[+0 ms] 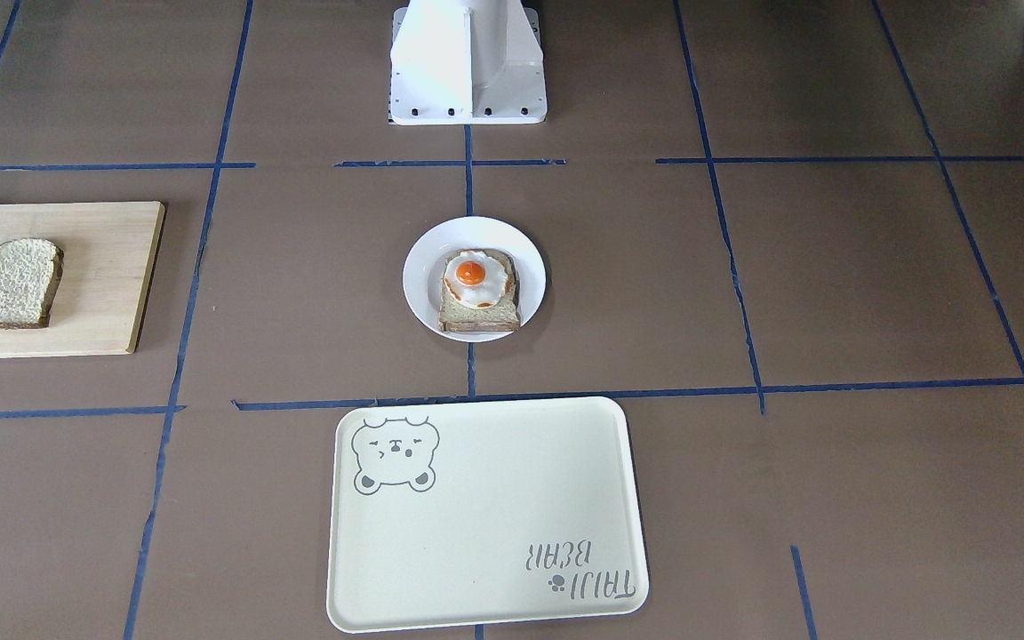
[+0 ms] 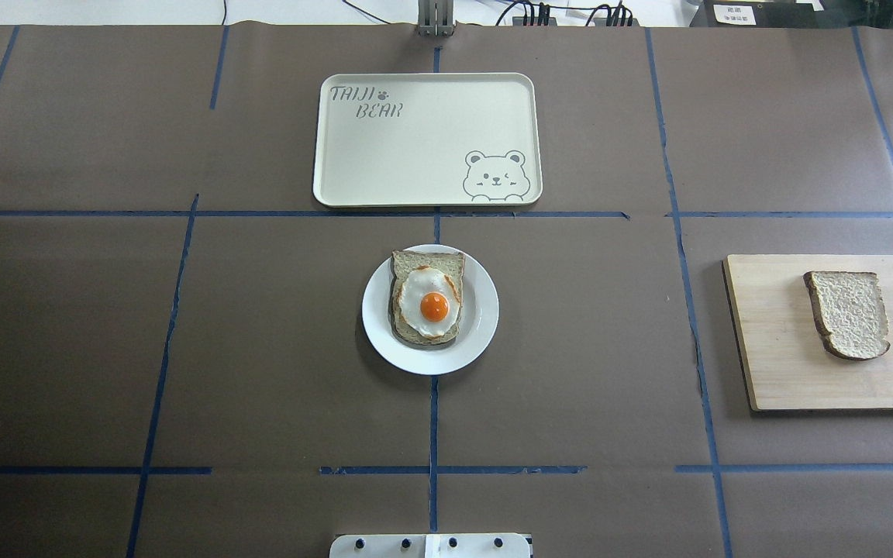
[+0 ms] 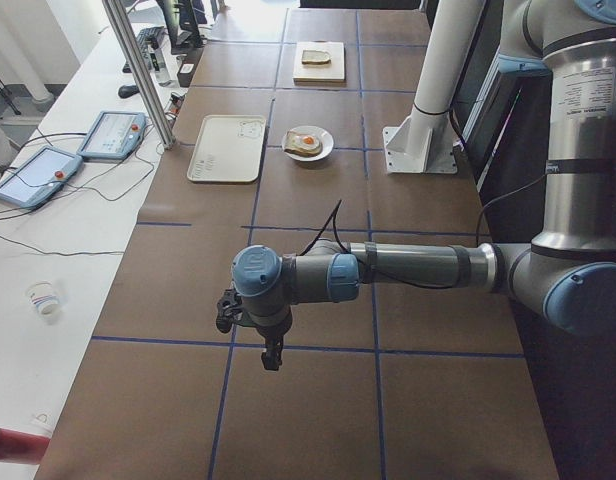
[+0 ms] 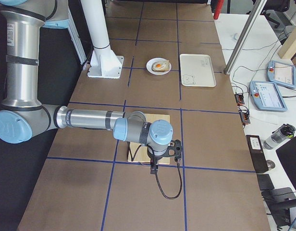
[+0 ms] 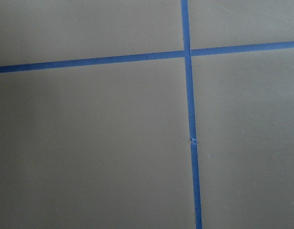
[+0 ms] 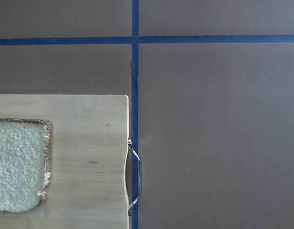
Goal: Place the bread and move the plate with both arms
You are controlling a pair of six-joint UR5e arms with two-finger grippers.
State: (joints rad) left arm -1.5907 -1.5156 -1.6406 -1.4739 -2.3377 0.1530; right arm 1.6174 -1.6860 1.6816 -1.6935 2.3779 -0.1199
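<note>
Bread [image 2: 848, 314] lay on a board [image 2: 772, 364] at the bench's right end, with the plate [image 2: 481, 310] at centre and pickup seemingly not begun. Next, the right gripper [image 4: 175, 148] needed to descend onto it. Its jaws, and those of the left gripper [image 3: 226, 312], were unreadable.

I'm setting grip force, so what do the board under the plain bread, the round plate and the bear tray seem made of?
The board: pale wood or bamboo, matt, with fine straight grain. The plate: probably glazed ceramic, smooth plain white; melamine is possible. The tray: likely moulded plastic, matt cream, with rounded raised rim and printed bear.
</note>
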